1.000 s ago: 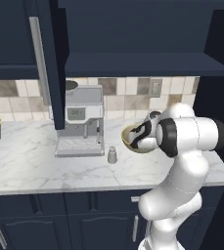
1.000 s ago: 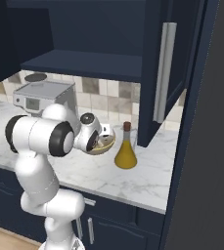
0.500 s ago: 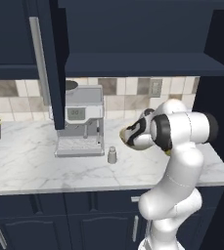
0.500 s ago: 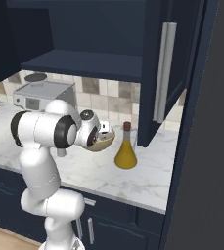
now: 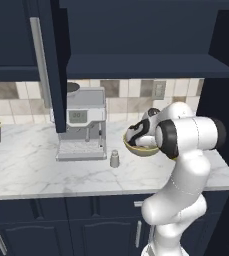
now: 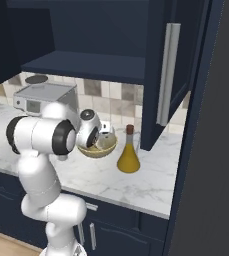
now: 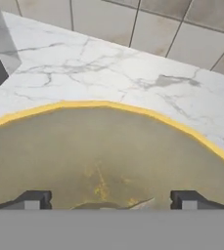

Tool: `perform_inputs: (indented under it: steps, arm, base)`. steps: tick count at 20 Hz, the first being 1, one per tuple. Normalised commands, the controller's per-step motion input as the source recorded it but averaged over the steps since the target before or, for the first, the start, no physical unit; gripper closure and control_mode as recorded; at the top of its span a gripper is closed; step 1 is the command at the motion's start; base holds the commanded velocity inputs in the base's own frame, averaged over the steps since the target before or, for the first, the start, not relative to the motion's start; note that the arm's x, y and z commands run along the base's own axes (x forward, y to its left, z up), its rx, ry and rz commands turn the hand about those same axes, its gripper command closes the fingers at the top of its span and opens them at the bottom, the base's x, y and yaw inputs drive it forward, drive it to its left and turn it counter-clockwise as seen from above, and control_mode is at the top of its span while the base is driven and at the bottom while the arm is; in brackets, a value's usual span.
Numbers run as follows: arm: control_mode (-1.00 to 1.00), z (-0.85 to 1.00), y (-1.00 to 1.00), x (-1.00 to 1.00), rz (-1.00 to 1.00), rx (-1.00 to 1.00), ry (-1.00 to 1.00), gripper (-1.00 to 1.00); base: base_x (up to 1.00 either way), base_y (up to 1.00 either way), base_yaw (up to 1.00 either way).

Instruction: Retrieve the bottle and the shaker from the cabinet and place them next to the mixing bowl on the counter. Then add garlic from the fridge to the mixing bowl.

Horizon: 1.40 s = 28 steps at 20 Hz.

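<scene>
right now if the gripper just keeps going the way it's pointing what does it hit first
Most likely the olive inside of the mixing bowl. In the hand view the gripper points into the bowl with open fingers and the garlic lying between them. Past the rim lies the counter. Depth to the bowl is unclear.

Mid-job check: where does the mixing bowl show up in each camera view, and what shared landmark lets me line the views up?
Left base view: the mixing bowl sits right of centre on the counter, partly behind the arm.
Right base view: the bowl is left of centre, just left of the bottle.
Hand view: its olive inside spans the lower half.
Shared landmark: the tiled backsplash behind the bowl.
</scene>
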Motion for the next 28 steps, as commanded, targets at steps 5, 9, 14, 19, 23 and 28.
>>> perform_inputs:
  steps: [5,9,14,19,23,28]
  arm:
    - [-1.0,0.32,-0.01,-0.49,0.0,0.05,-0.12,-1.0]
    - [-1.0,0.42,-0.12,-0.88,0.0,0.04,-0.12,-1.0]
    - [-1.0,0.46,-0.05,-1.0,0.0,0.02,-0.06,-1.0]
    - [-1.0,0.83,0.0,-0.98,0.0,0.0,-0.03,-1.0]
    - [-1.0,0.91,0.0,-0.94,0.0,0.0,0.0,-1.0]
    - [-1.0,0.59,0.0,-1.0,0.0,0.01,0.0,-1.0]
  base:
    - [0.0,0.0,0.0]
    - [0.0,0.0,0.0]
    - [0.0,0.0,0.0]
    - [0.0,0.0,0.0]
    - [0.0,0.0,0.0]
    - [0.0,0.0,0.0]
